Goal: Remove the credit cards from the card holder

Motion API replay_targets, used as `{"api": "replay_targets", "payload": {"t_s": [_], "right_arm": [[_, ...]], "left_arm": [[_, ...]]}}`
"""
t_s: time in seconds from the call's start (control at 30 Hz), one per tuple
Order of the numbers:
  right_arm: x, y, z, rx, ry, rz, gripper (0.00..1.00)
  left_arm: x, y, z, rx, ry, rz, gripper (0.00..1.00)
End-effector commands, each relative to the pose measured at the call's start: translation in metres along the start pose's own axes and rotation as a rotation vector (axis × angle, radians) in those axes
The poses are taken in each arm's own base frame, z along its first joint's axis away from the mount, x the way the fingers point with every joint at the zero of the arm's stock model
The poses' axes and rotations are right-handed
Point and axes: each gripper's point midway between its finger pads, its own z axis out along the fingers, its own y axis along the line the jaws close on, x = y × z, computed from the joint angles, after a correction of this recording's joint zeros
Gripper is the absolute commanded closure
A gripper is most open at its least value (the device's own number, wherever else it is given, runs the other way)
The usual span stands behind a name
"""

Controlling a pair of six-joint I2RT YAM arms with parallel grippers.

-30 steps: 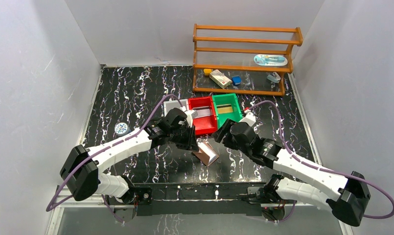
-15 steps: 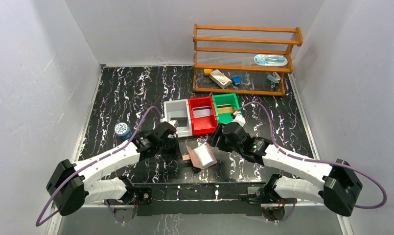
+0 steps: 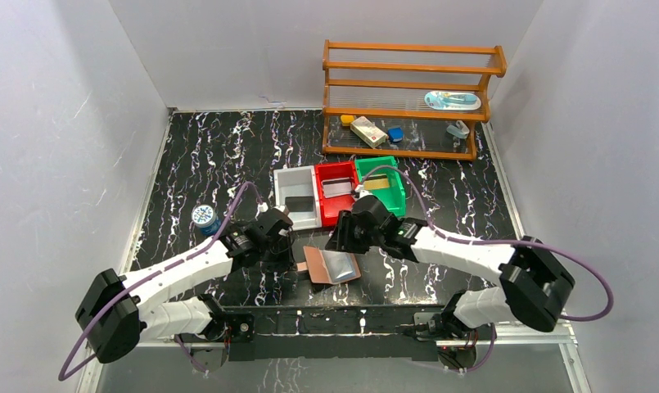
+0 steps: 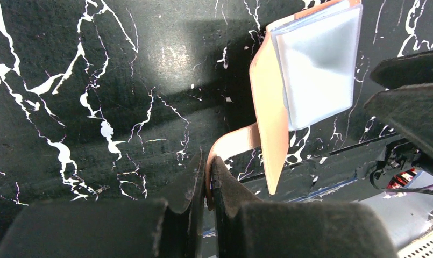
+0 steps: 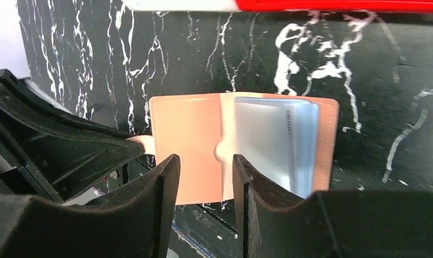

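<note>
Two claws on one wallet, pretty much. Card holder lying open on the black marble tabletop, toward the near edge, between the two arms and just near of the bins. Left claw clamped shut on the strap tab curling off the left flap. Right claw moving over the fold, fingers apart, nothing pinched between them; can't tell about actual contact with the leather. Clear plastic sleeves in the right half, no cards showing in them, edges fanned a little toward the right. Left half just bare tan leather. From the left wrist view, tan flap tilted up off the tabletop, sleeve side lying flatter. Just far of the wallet, three in a row, touching side by side: white bin, red bin, green bin, something flat lying in each. Far right corner: wooden shelf with a few small bits on the bottom level. Small blue round can well off to the left, near the left arm.
</note>
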Motion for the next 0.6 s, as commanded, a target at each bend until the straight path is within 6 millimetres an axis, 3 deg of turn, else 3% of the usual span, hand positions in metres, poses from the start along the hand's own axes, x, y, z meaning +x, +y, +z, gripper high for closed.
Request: {"api": "replay_targets", "payload": {"t_s": [0.0,0.23,0.4,0.57], "right_arm": [[0.000,0.037,0.006,-0.147,0.070,-0.064,0.51],[0.027,0.038,0.028,-0.169,0.222,-0.126,0.54],[0.042,0.000,0.043,0.002,0.271,-0.110,0.47],[0.054,-0.023,0.042,0.135,0.275,-0.191,0.36]], "left_arm": [[-0.005,0.001,-0.003,-0.028,-0.012,0.009,1.00],[-0.003,0.007,0.000,-0.048,-0.011,0.007,1.00],[-0.003,0.017,0.001,-0.103,-0.016,0.006,1.00],[-0.003,0.027,0.001,-0.153,-0.020,0.001,1.00]]}}
